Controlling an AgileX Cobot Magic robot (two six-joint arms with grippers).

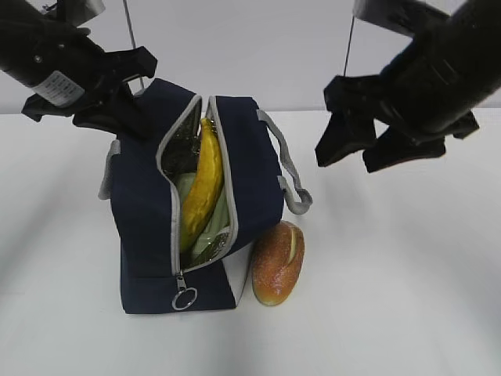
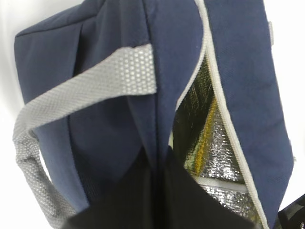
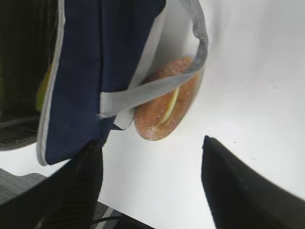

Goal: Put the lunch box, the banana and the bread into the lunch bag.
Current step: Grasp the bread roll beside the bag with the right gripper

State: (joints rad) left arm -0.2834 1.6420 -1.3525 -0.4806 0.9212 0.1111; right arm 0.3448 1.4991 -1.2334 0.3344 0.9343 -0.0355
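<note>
The navy lunch bag [image 1: 141, 211] stands on the table with its zipper open. The yellow banana [image 1: 203, 184] lies in the opening, on top of the sage-green lid of the lunch box [image 1: 211, 225]. The bread [image 1: 279, 262] lies on the table against the bag's right front corner. My left gripper [image 1: 129, 117] is shut on a fold of the bag's fabric [image 2: 95, 95] at its rear left edge; the pinch shows in the left wrist view [image 2: 157, 164]. My right gripper [image 1: 344, 163] is open and empty, raised to the right of the bag. In the right wrist view [image 3: 151, 142] it is above the bread [image 3: 162, 107].
A grey webbing handle [image 1: 291, 184] hangs down the bag's right side over the bread [image 3: 152, 88]. The metal ring pull [image 1: 185, 298] lies at the bag's front. The bag's silver lining [image 2: 219, 138] shows through the opening. The white table [image 1: 407, 298] stretches to the right.
</note>
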